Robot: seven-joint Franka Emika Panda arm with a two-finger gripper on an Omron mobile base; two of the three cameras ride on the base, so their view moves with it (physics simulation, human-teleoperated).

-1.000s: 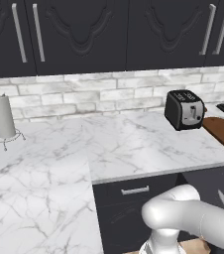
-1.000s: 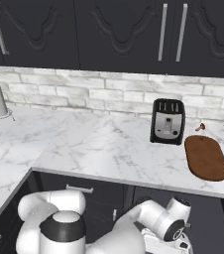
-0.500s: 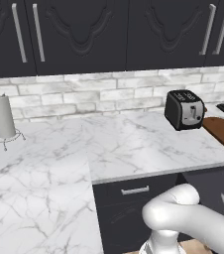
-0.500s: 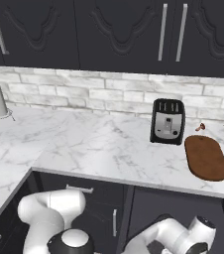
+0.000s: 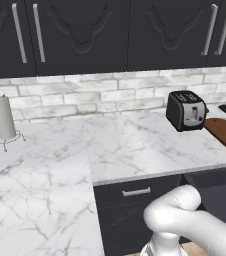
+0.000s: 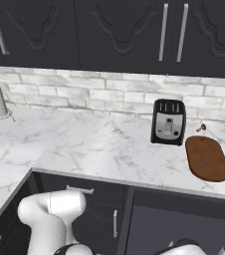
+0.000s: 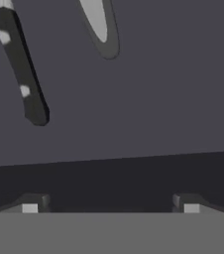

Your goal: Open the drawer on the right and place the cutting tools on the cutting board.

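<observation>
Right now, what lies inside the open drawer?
On the drawer floor: a knife's dark handle and part of a silvery utensil. The knife's blade and the utensil's far end are cut off.

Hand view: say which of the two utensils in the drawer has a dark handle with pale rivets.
The knife at the left; the other utensil, at the top, shows just a plain grey rounded end.

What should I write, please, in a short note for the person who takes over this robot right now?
Gripper: open, holding nothing, above the drawer's front edge.
Drawer: already pulled open.
Cutting tools: a dark knife handle and a silvery utensil lie on the drawer floor ahead of the fingertips.
Cutting board: on the counter, right of the toaster, nothing on it.
Left: pick up each tool and put it on the board.
</observation>
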